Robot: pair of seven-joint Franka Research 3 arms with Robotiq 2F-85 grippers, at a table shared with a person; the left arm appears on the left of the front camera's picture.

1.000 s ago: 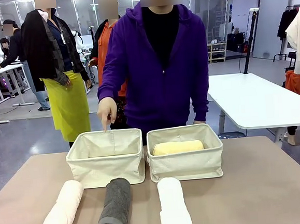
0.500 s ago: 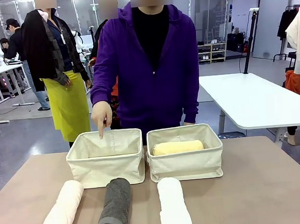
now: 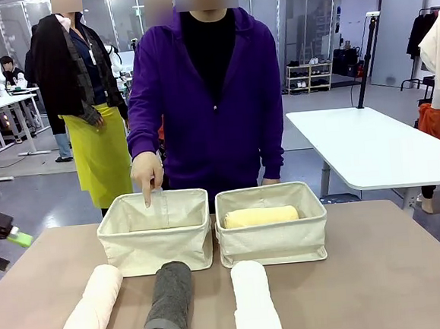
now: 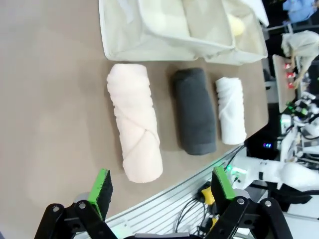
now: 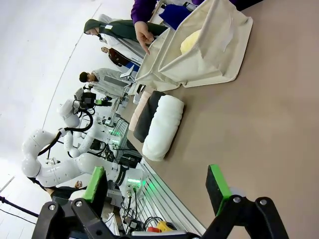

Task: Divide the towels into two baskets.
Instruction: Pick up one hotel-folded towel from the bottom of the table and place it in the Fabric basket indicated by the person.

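Person's hand (image 3: 147,172) points into the empty basket (image 3: 156,249), seemingly marking it for filling, while left pincer (image 4: 162,183) and right pincer (image 5: 157,184) gape wide, empty.

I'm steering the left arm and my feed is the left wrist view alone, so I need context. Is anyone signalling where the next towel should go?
Observer: Yes. The person's hand points a finger down into the left basket.
Operator: What about the other basket?
Observer: The right basket holds the yellow towel, a whole roll lying across it.
Operator: And the right pincer?
Observer: The right pincer is open and holds nothing, over bare table.
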